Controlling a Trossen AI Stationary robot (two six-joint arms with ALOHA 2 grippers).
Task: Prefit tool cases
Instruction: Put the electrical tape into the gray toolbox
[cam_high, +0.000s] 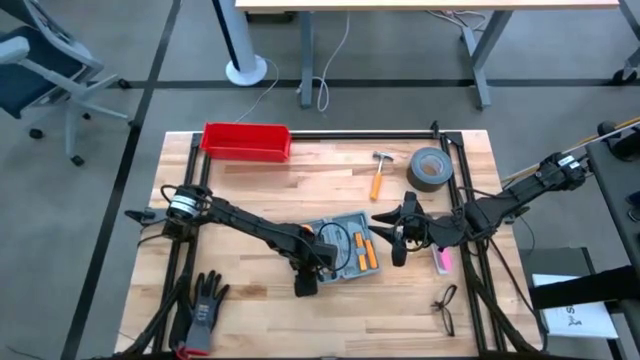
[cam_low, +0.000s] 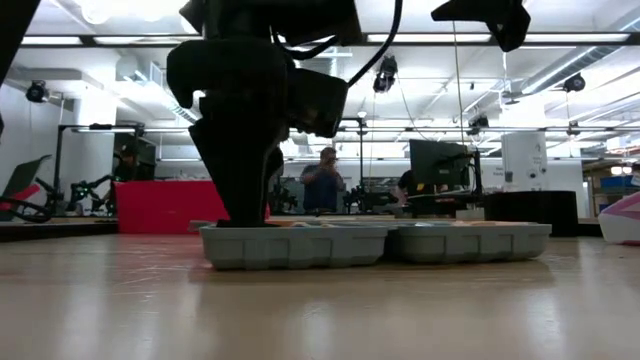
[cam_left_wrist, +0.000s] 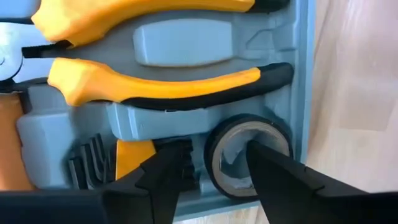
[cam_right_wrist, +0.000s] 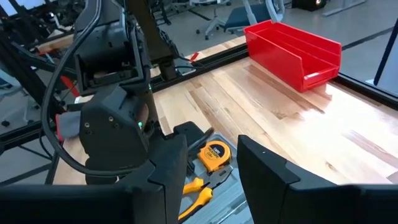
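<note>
Left gripper (cam_left_wrist: 211, 180): fingers spread, straddling the rim of a small black roll of tape (cam_left_wrist: 249, 155) sitting in the open grey-blue plastic hinged tool case (cam_high: 343, 248), which is lying near the middle of the wooden table (cam_high: 260, 185), toward its front edge. Right gripper (cam_high: 398, 240): fingers parted, holding nothing, hovering just beside the case's right edge

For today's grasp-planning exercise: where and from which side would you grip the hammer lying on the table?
Grip the hammer across its orange handle, coming straight down from above. It lies flat on the wood table, handle long and narrow with bare wood on both sides, so fingers can straddle it. Its metal head, nearer the tape roll, looks wider and less even.
</note>
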